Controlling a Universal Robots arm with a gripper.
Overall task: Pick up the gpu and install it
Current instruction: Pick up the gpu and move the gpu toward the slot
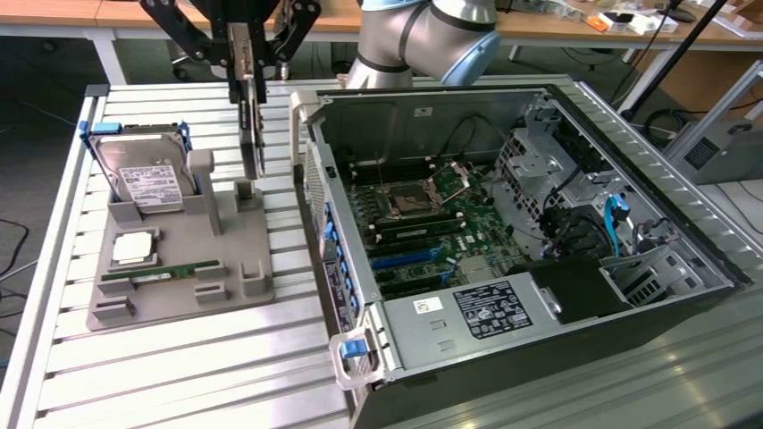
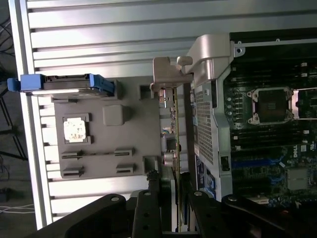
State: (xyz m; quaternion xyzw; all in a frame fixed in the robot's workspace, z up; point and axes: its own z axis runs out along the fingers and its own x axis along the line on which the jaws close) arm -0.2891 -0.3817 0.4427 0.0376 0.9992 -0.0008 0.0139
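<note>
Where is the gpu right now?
In the exterior view, the gpu stands on edge in the gripper, over the side of the grey fixture nearest the open computer case, toward that view's left.

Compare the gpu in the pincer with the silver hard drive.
The thin green-and-black gpu card is gripped by the pincer; the silver white-labelled hard drive rests in the grey holder. The gpu stands upright, edge-on; the hard drive leans back, showing its label. The gpu is slim; the hard drive is boxier, with blue side rails. Both are beside the open computer case.
</note>
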